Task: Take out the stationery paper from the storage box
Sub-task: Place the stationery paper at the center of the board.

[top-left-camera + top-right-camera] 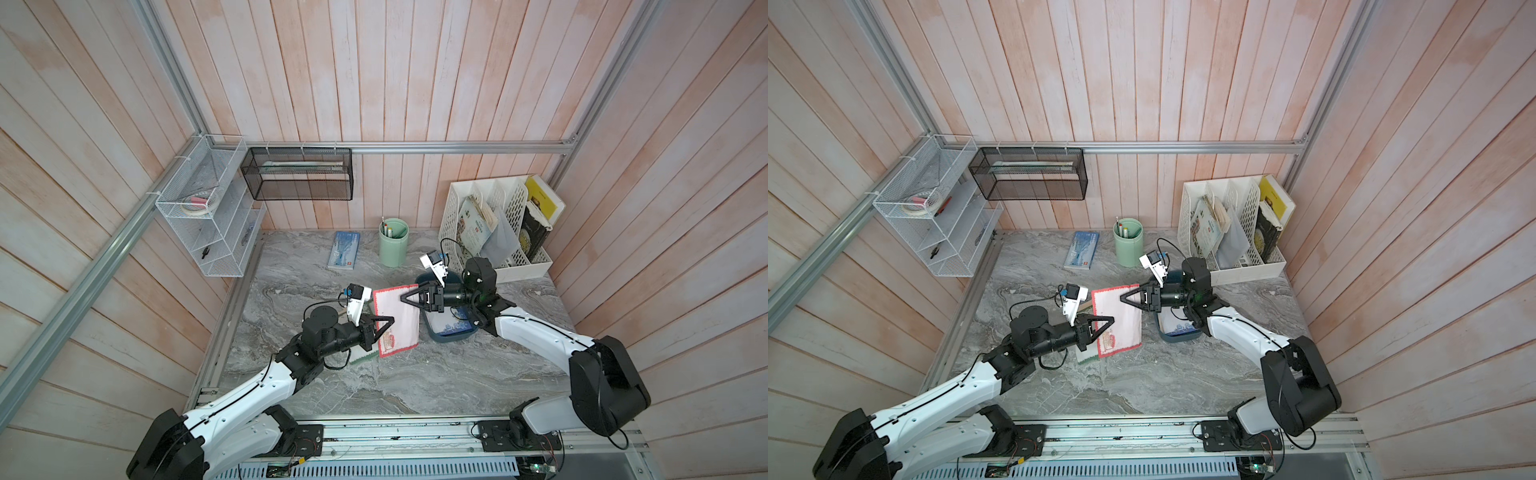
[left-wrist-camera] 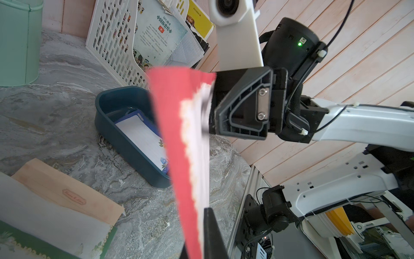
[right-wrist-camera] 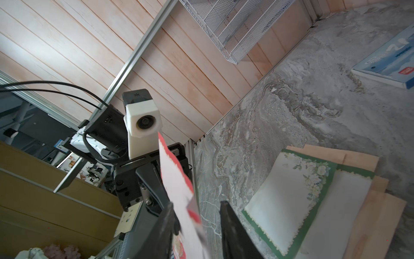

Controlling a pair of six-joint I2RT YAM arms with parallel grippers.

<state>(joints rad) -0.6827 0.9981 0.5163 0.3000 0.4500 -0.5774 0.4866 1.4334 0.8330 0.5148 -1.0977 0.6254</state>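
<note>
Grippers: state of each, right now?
Left gripper: shut on the red-bordered sheet.
Right gripper: open, jaws apart on either side of that sheet's edge.

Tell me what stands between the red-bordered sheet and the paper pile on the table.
Nothing visible lies between them. The left gripper holds the red-bordered sheet in the air beside the pile; the right gripper's open jaws straddle its opposite edge.

A white sheet (image 1: 401, 324) is bordered in red; the storage box (image 2: 121, 148) is coloured dark teal; the sheet inside (image 2: 143, 139) seems blue-edged, floral-cornered.
</note>
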